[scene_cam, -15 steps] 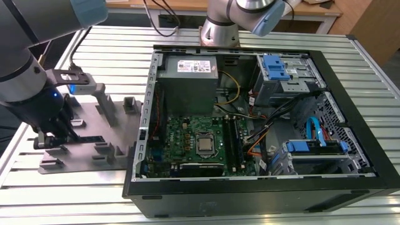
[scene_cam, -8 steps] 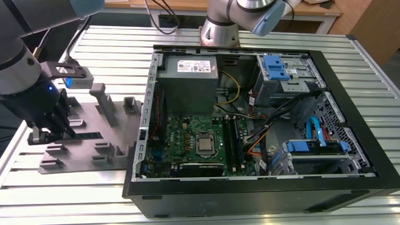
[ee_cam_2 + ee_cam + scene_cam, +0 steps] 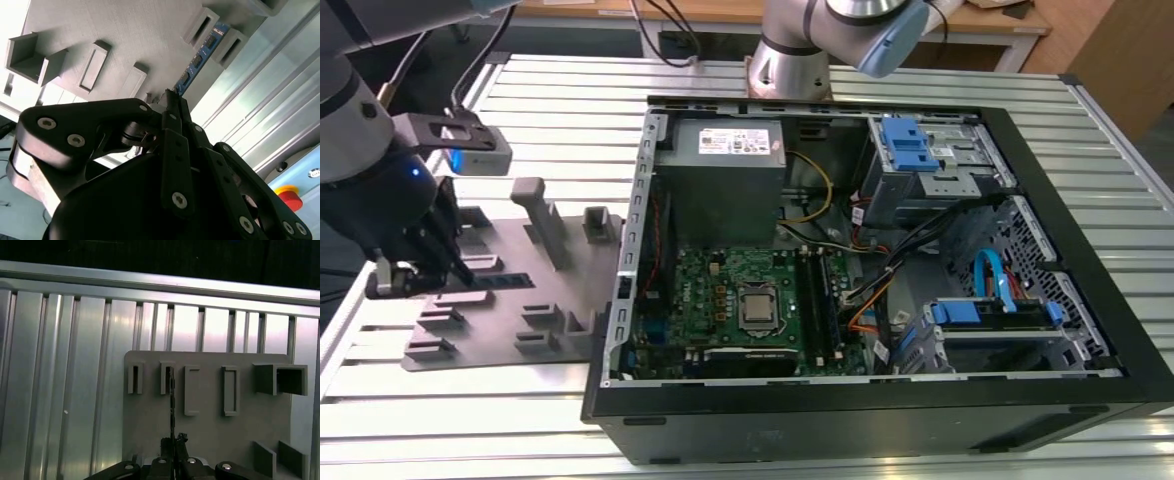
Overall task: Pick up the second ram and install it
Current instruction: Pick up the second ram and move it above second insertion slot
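The second ram point(image 3: 201, 56) is a thin stick with dark chips, held on edge above the grey fixture plate point(image 3: 115, 35). In the first wrist view the ram point(image 3: 171, 400) shows edge-on as a thin dark line running from above a slot to my fingertips. My black gripper point(image 3: 173, 100) has its fingers drawn together on the near end of the stick. In the exterior view the gripper point(image 3: 403, 278) is low over the fixture plate point(image 3: 520, 300) at that view's left, with the ram point(image 3: 495, 282) just beside it. The green motherboard point(image 3: 740, 300) lies inside the open computer case point(image 3: 881, 400).
The case fills the middle and the exterior view's right, holding a power supply point(image 3: 720, 150), drive bays point(image 3: 934, 150) and loose cables point(image 3: 894, 250). Upright blocks point(image 3: 540, 215) rise from the fixture plate. Everything rests on a ribbed aluminium table point(image 3: 60, 390). A red-and-yellow button point(image 3: 290, 197) sits nearby.
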You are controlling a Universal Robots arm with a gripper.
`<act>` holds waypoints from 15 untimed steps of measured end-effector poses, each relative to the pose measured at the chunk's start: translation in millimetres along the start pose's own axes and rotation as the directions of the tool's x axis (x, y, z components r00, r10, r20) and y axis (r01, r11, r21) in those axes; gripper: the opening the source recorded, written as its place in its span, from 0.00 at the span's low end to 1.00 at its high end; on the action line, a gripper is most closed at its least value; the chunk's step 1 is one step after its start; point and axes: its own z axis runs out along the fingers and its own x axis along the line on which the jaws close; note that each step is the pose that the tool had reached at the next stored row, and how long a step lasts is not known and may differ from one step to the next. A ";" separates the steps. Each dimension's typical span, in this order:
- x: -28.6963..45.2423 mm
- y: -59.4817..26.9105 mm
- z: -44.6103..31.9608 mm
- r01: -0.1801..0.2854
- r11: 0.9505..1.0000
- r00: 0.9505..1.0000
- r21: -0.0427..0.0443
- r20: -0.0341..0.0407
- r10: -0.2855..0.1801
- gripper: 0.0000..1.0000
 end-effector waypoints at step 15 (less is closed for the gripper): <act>-1.0 0.5 -30.0 0.000 1.000 1.000 0.000 0.003 0.000 0.11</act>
